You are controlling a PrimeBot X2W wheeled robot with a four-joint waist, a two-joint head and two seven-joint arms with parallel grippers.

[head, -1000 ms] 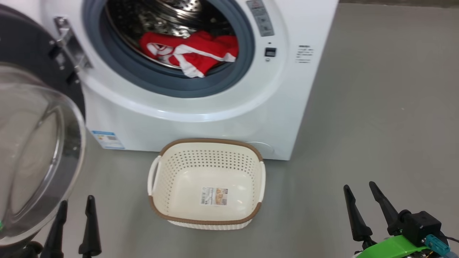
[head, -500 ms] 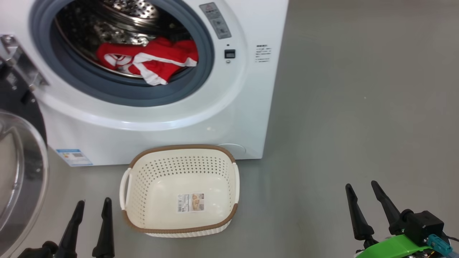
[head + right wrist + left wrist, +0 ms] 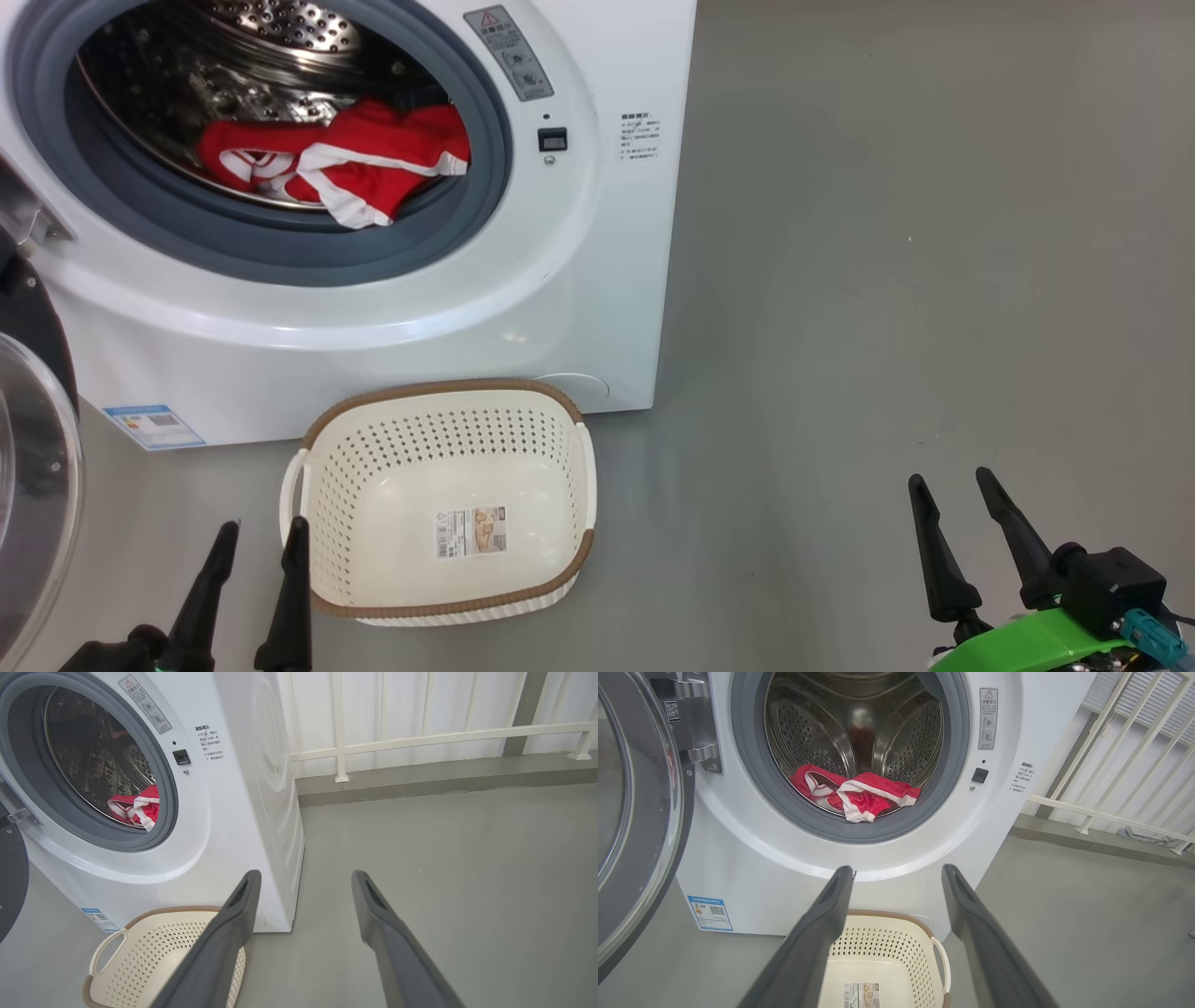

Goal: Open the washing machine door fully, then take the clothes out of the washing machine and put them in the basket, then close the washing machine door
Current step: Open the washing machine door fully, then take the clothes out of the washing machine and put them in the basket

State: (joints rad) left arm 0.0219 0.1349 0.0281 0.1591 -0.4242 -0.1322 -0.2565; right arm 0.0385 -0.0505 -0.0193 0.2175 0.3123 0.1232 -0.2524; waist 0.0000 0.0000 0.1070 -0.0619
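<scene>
Left gripper [image 3: 263, 525] and right gripper [image 3: 948, 476] had fingers apart, empty. I judged the clothes [image 3: 336, 173] soft, light, floppy: best pinched at the bunched fold nearest the gasket [image 3: 280, 264].

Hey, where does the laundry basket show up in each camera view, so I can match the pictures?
Head view: basket at lower centre-left, in front of the washing machine, beside the left gripper.
Left wrist view: basket at bottom centre, between that gripper's fingers.
Right wrist view: basket at bottom left, partly behind the right gripper.
Shared landmark: the blue label low on the machine's front.
</scene>
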